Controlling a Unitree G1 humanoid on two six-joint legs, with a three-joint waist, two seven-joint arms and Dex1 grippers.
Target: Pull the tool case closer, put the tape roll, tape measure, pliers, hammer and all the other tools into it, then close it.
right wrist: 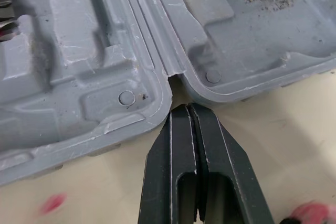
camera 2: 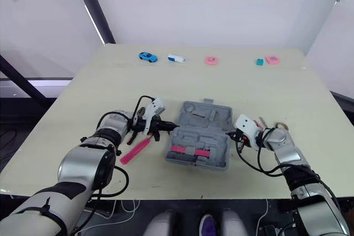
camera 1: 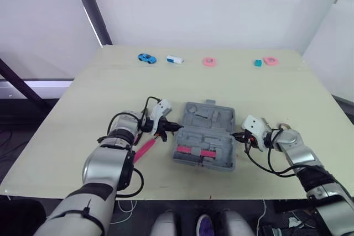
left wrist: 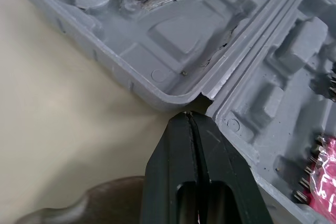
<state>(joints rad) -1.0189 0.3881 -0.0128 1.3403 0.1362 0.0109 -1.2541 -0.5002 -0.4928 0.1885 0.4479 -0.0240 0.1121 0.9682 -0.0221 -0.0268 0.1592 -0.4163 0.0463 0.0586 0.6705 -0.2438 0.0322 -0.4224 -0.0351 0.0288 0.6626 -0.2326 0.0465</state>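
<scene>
The grey tool case (camera 1: 206,135) lies open in the middle of the table, its moulded halves side by side, with a pink-banded item (camera 1: 196,152) in the near half. My left gripper (camera 1: 176,127) is shut, its tip at the hinge notch on the case's left side (left wrist: 207,98). My right gripper (camera 1: 234,135) is shut too, its tip at the hinge notch on the right side (right wrist: 169,77). A pink-handled tool (camera 1: 142,150) lies on the table under my left forearm. Beside my right wrist sits a small metallic object (camera 1: 282,127).
Along the table's far edge stand a blue toy car (camera 1: 146,58), a white and blue item (camera 1: 175,59), a pink ring (camera 1: 208,62), a teal piece (camera 1: 258,63) and another pink piece (camera 1: 270,60). A dark pole (camera 1: 91,4) rises at the back left.
</scene>
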